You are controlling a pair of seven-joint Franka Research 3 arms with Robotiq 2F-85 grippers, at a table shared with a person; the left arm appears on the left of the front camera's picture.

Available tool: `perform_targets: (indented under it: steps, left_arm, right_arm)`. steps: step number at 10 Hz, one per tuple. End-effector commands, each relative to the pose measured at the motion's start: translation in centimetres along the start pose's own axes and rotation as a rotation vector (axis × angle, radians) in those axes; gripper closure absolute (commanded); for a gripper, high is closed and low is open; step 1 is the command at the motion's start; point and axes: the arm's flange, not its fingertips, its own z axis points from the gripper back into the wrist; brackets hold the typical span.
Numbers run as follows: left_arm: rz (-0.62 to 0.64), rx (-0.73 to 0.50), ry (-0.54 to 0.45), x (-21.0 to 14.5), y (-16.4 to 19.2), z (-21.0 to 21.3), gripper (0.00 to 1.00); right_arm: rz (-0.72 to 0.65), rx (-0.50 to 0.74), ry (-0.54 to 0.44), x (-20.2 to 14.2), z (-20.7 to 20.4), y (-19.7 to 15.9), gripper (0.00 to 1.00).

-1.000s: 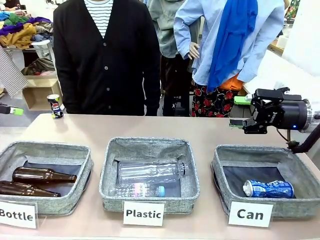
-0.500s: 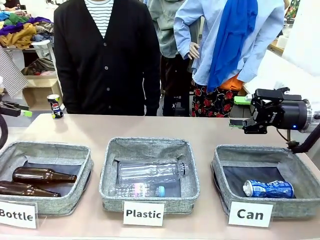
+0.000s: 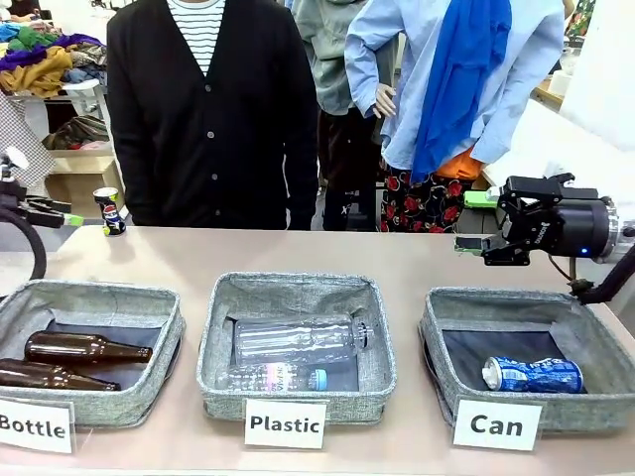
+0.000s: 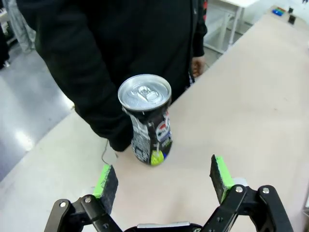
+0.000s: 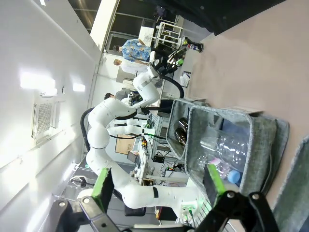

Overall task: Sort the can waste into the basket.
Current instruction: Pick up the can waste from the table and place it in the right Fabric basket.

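Fingers of the left gripper (image 3: pixel 62 216) have pushed further in from the left edge of the front view than a second ago, when just a green tip showed at the frame's border; now the jaws stand spread wide at the upper left of the table, just short of the dark can (image 3: pixel 109 211), which stands upright near the far left edge in front of the person in the black cardigan (image 3: pixel 203 109). In the left wrist view that gripper (image 4: pixel 164 179) is released, its green pads well apart with nothing between them, and the dark can (image 4: pixel 147 121) sits centred beyond them, touched by neither. Below, in the lower left, the "Bottle" bin (image 3: pixel 89 347) holds two brown bottles; in the lower middle the "Plastic" bin (image 3: pixel 296 347) holds clear bottles. Neither has changed. Further right, the basket (image 3: pixel 531 352) marked "Can" holds the crushed blue can (image 3: pixel 533 374), lying on its side on the dark lining, same as before. Above the basket's far rim at the right of the frame, the right gripper (image 3: pixel 476 220) hangs unmoved; its own wrist view shows the pads (image 5: pixel 101 186) parted and empty, though the view there is rolled sideways and cluttered, so that seems the fairest reading.
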Motion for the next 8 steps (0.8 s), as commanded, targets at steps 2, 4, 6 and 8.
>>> perform_targets:
  steps: [2,4,6,8]
  left_arm:
    - [-0.04,0.022,-0.011,0.0,0.5,-2.4,0.0]
    - [-0.026,0.008,-0.017,-0.2,0.8,-3.7,0.0]
    - [-0.023,0.0,-0.055,-0.3,1.3,-5.0,0.0]
    - [-0.022,-0.012,-0.08,-0.2,1.8,-6.2,0.0]
  right_arm:
    - [-0.021,0.005,-0.001,0.0,-0.1,0.4,0.0]
    - [-0.021,0.005,-0.001,0.0,-0.1,0.4,0.0]
    - [-0.021,0.005,-0.001,0.0,-0.1,0.4,0.0]
    - [-0.021,0.005,-0.001,0.0,-0.1,0.4,0.0]
